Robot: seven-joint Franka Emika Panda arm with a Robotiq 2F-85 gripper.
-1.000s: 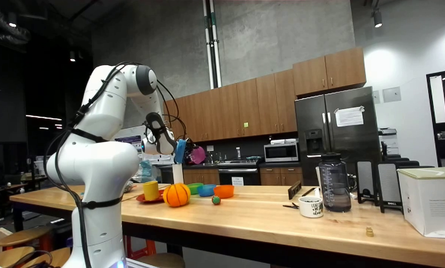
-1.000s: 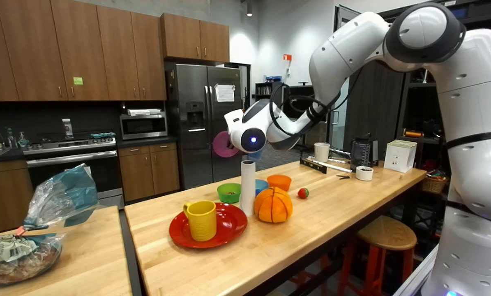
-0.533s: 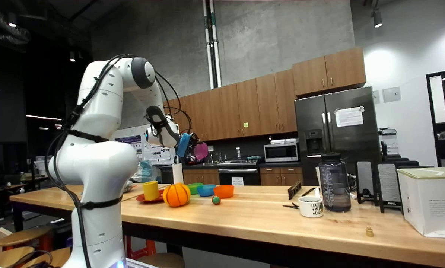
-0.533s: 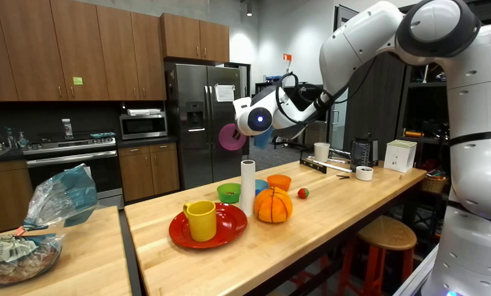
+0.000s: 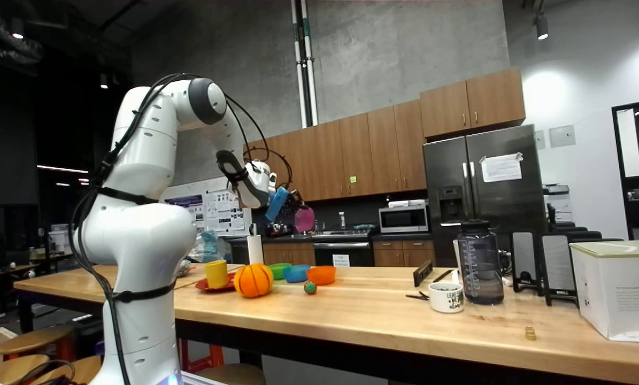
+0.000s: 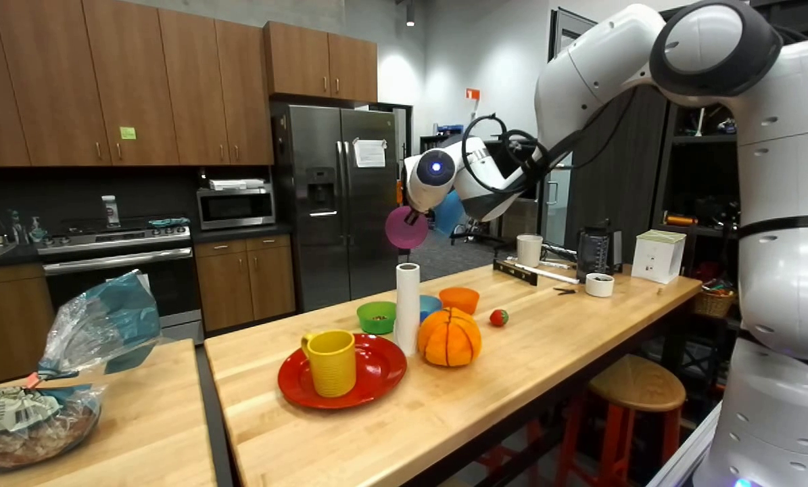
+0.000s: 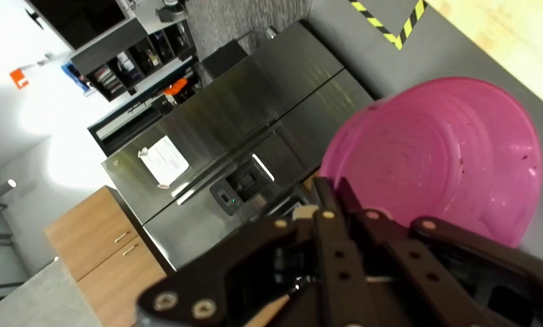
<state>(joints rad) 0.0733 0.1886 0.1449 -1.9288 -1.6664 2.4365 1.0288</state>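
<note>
A pink bowl (image 7: 416, 154) fills the right of the wrist view, its hollow side showing. My gripper (image 7: 333, 181) is shut on its rim, with the wall pinched between the two fingertips. In both exterior views the bowl (image 5: 304, 220) (image 6: 402, 233) hangs in the air under the dark gripper, above the table. A blue piece (image 5: 277, 204) sits at the wrist beside the gripper. Just below the bowl, an upright white paper roll (image 6: 408, 311) stands on the table. Near the roll are a green bowl (image 6: 376, 318), a blue bowl (image 5: 296, 273) and an orange bowl (image 5: 321, 275).
An orange pumpkin-like ball (image 6: 449, 337) stands beside the roll. A yellow mug (image 6: 333, 365) rests on a red plate (image 6: 387, 379). A toy strawberry (image 6: 499, 317) lies farther along the table. Toward the table's other end are a white cup (image 5: 446, 297), a dark bottle (image 5: 479, 262) and a white box (image 5: 624, 294).
The gripper and the pink bowl have shifted right in both exterior views and stand slightly higher than a second ago. The wrist has turned. The grip on the bowl has stayed the same.
</note>
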